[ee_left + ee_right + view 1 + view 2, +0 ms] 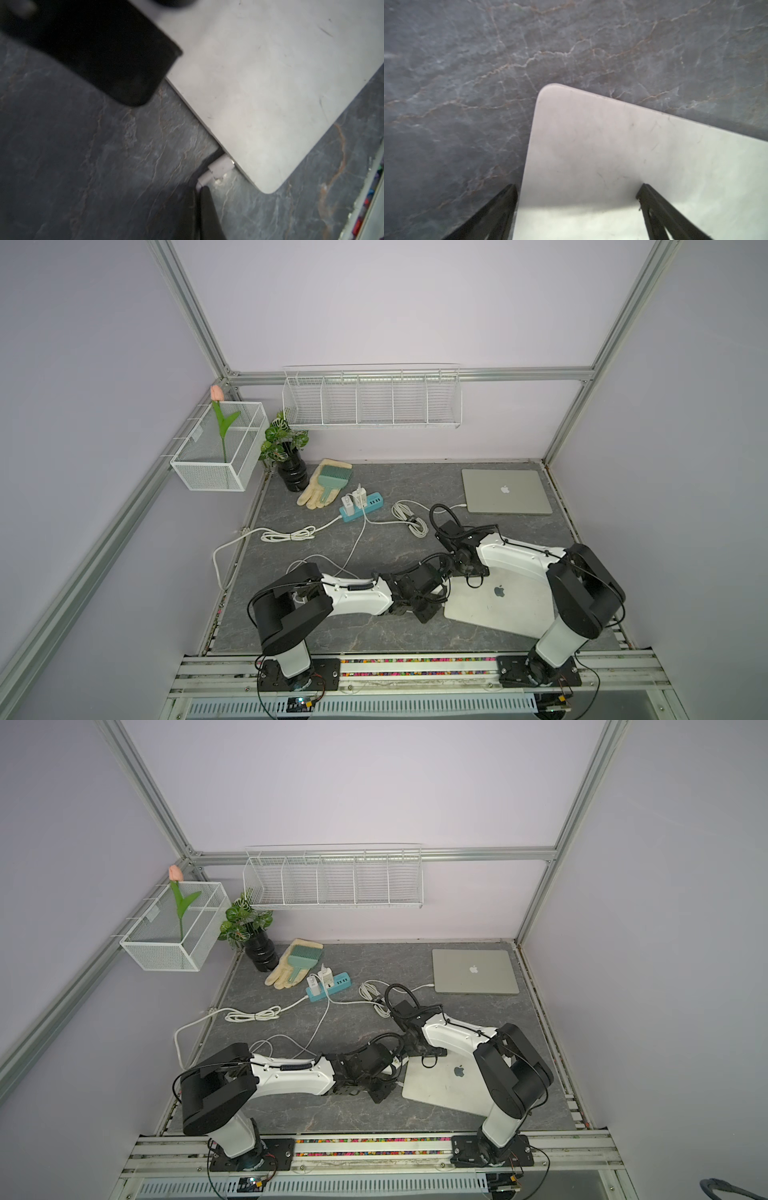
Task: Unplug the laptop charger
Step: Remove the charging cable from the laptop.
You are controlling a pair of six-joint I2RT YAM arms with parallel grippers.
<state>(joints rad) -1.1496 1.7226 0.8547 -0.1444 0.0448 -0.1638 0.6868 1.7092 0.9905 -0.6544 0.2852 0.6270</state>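
Note:
The near silver laptop [503, 605] [449, 1085] lies closed at the table's front. In the left wrist view the charger's white plug [221, 167] sits against the laptop [270, 83] edge near a corner. My left gripper [199, 190] is shut on the charger's cable stub just behind that plug; in both top views it sits at the laptop's left edge [436, 601] [395, 1077]. The charger's white cable [355, 547] runs back to an adapter [359, 495] on the teal power strip. My right gripper [577, 187] [467, 568] stands open over the laptop's far-left corner [612, 145], holding nothing.
A second closed laptop [505, 491] lies at the back right with its own white cable and coil [409, 516]. A glove with a green brush [322, 485] and a potted plant [291, 472] stand at the back left. The strip's cord is bundled [286, 535] at the left.

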